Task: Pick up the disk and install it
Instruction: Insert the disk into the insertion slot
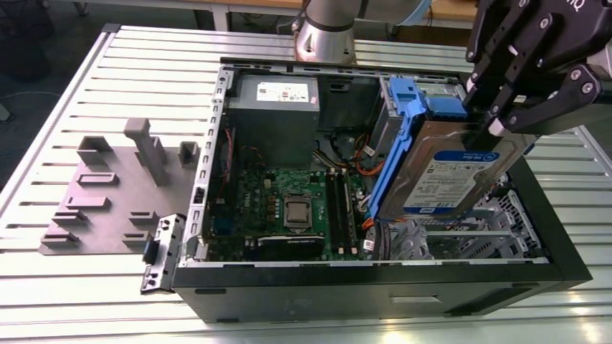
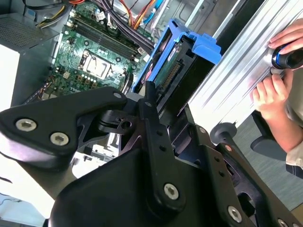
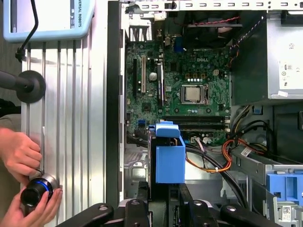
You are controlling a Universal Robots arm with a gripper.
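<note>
Black gripper [image 1: 489, 132] is clenched on the upper edge of the disk [image 1: 457, 179], which hangs tilted over the open computer case [image 1: 383, 294], its lower end near the grey cage [image 1: 478, 240]. Picking up seems done; seating is not yet done.

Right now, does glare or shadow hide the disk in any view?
Exterior view: the disk is evenly lit, label free of glare. Second wrist view: its connector face lies in shadow beside the gripper. First wrist view: its blue carrier is well lit.
</note>
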